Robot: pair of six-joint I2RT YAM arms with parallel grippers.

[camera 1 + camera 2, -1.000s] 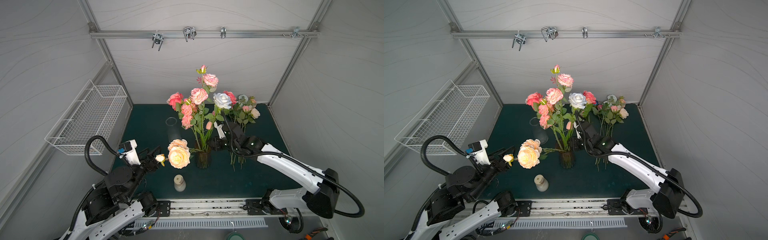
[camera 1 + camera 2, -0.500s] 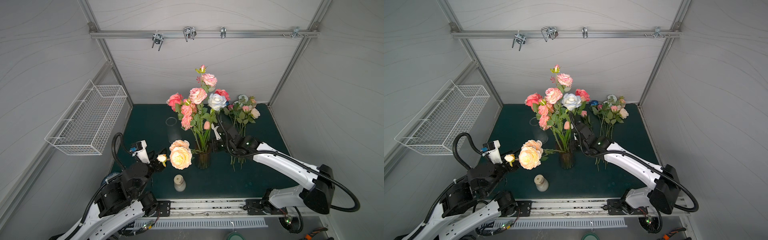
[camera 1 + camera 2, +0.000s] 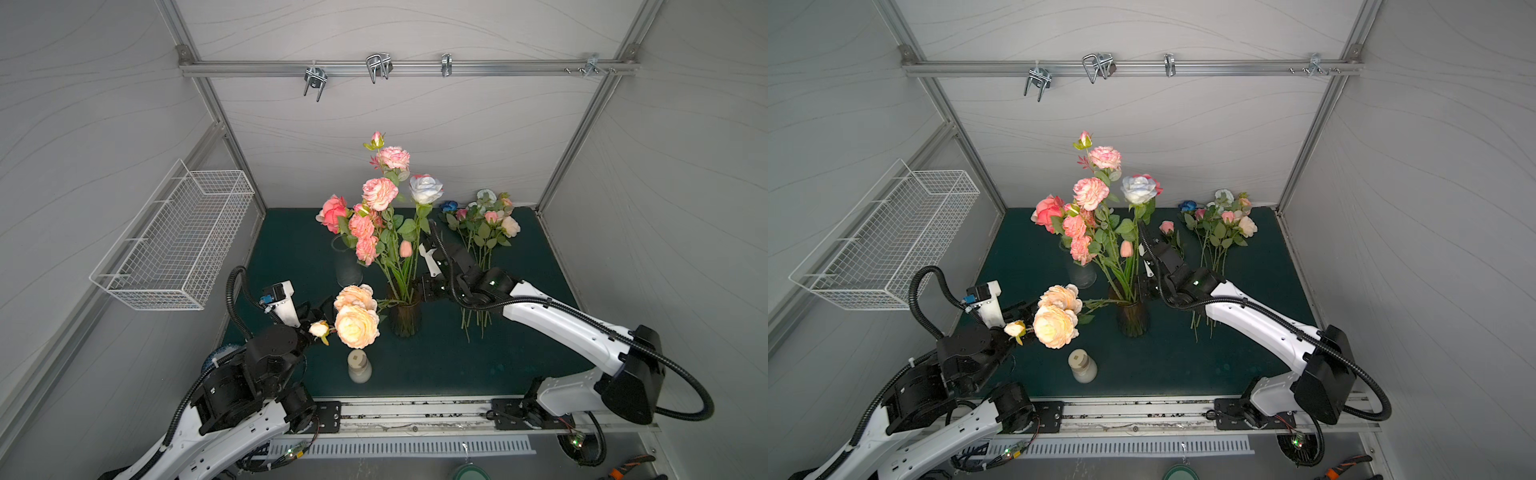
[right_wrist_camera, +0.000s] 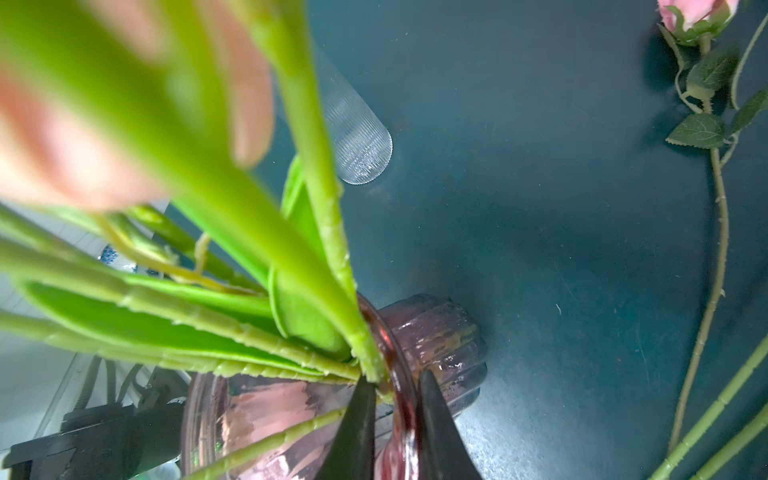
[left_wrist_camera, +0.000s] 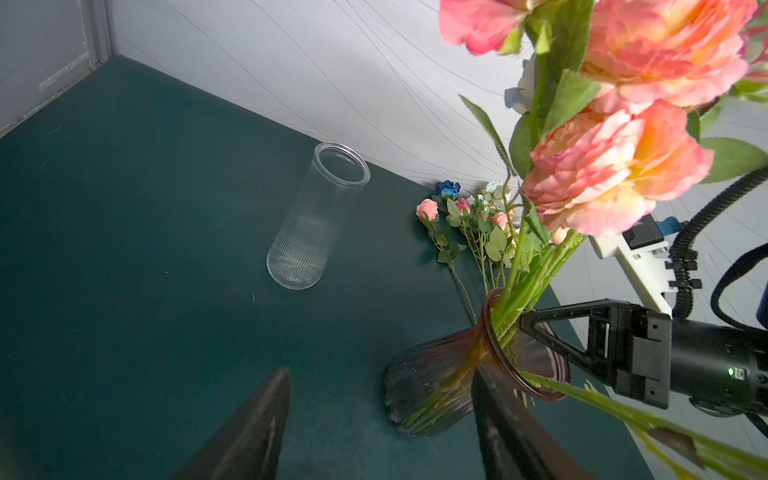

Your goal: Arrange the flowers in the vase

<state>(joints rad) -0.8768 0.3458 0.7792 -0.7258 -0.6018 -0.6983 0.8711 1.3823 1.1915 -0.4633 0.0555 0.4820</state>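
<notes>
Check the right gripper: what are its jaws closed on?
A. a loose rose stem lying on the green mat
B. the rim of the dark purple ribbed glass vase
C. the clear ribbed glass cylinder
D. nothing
B: in the right wrist view the right gripper has one finger inside and one outside the rim of the dark purple ribbed glass vase, pinching it.

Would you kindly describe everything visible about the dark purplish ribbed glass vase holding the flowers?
The dark purplish ribbed glass vase stands upright on the dark green tabletop: translucent, with a bulbous fluted body, narrow neck and flared rim. Its mouth holds green stems; one peach-flowered stem leans out sideways. The right gripper pinches the rim, one finger inside, one outside.
</notes>
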